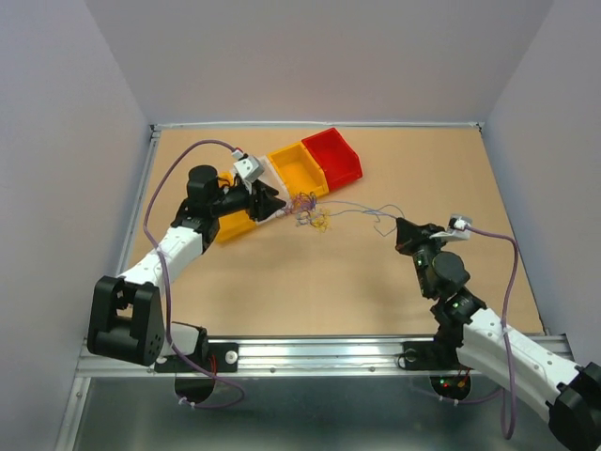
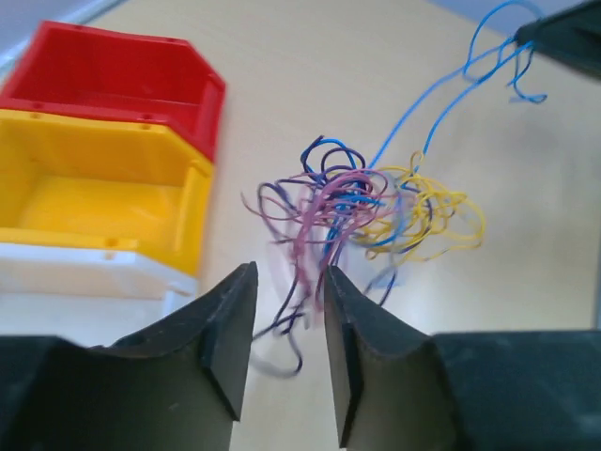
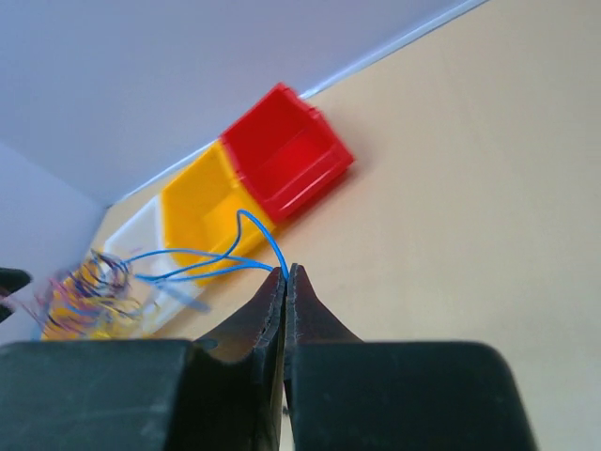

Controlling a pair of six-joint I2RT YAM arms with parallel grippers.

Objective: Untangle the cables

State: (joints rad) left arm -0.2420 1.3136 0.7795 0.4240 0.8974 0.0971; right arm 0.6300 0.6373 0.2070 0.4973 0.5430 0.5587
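The cables (image 1: 308,211) are a small clump of thin yellow, blue, pink and purple wires in the air above the table in front of the bins. In the left wrist view the clump (image 2: 362,207) lies just beyond my open left gripper (image 2: 286,315), with a few purple and pink strands trailing between its jaws. My right gripper (image 3: 286,274) is shut on a blue wire (image 3: 202,263), which stretches from the clump to it (image 1: 362,209). In the top view my left gripper (image 1: 279,209) is left of the clump and my right gripper (image 1: 402,228) is to its right.
A red bin (image 1: 332,156), a yellow bin (image 1: 298,168), a white bin (image 1: 270,180) and another yellow bin (image 1: 230,221) stand in a row at the back left, beside my left arm. The table's walls rise on the left, back and right.
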